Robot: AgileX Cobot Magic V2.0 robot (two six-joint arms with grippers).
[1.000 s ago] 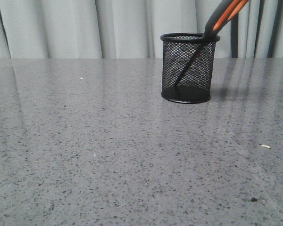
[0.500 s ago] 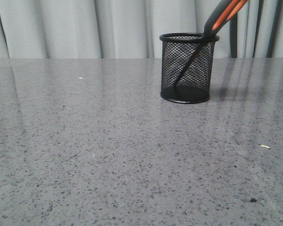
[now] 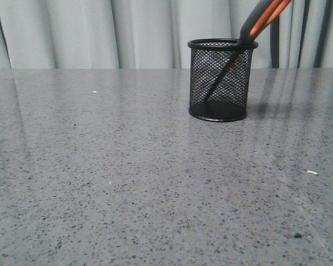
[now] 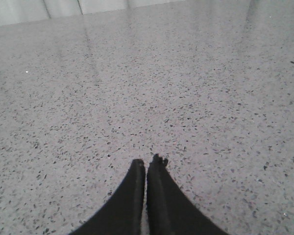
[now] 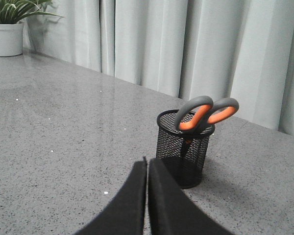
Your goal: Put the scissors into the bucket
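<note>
The bucket (image 3: 220, 80), a small black wire-mesh cup, stands upright on the grey table at the back right. The scissors (image 3: 254, 25) lean inside it, blades down, with their grey and orange handles sticking out above the rim toward the right. In the right wrist view the bucket (image 5: 183, 149) and the scissors (image 5: 206, 113) stand just beyond my right gripper (image 5: 148, 161), which is shut and empty. My left gripper (image 4: 147, 163) is shut with nothing in it, over bare speckled tabletop. Neither gripper shows in the front view.
A potted plant in a white pot (image 5: 7, 34) stands far off on the table by the grey curtain (image 5: 152, 44). Small white crumbs (image 3: 313, 173) and a dark speck (image 3: 298, 235) lie on the table at the front right.
The front view has shifted very slightly; the bucket and scissors stand as before, and no gripper enters that view.
</note>
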